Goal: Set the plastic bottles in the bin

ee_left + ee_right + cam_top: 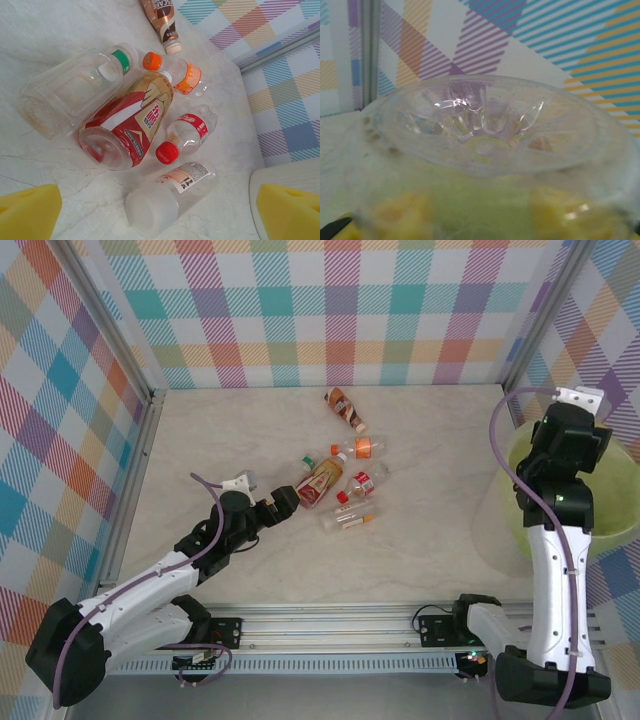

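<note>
Six plastic bottles (130, 125) lie on the table (220, 430); a seventh bottle (485, 130) is off it. One bin (615, 530) stands at the right edge. Two arms (150, 585).

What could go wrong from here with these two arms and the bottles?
The bottles lie packed and touching, so the open left hand closing on the red-labelled bottle may nudge its neighbours and set them rolling. The right hand holds a clear bottle above the bin near its edge; released there, it might clip the rim.
</note>
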You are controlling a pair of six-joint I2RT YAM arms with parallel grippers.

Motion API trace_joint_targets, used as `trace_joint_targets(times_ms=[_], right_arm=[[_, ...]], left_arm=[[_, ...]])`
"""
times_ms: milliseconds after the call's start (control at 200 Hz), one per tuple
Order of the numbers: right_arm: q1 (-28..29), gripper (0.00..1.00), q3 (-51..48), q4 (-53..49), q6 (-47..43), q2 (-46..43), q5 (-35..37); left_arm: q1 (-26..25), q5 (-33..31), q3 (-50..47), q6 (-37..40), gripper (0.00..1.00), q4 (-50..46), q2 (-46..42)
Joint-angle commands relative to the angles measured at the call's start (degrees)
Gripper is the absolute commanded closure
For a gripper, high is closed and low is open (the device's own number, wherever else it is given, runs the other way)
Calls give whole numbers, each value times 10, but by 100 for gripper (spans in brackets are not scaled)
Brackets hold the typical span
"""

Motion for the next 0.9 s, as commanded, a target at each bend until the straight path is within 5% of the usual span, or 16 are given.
trace_joint_targets(times_ms=[0, 125, 305, 895], right_arm=[[-30, 53, 10, -24, 19, 9, -7], [-47, 26, 15, -73, 43, 23, -1], [-48, 0, 37, -152, 96, 33, -14], [-47, 0, 83, -249, 174, 5, -186]], left_arm=[[5, -9, 1, 6, 0, -10, 6], [7, -9, 16, 6, 0, -24, 18], [10, -7, 37, 4, 0, -49, 39], [62, 11, 164, 106, 0, -206, 142]])
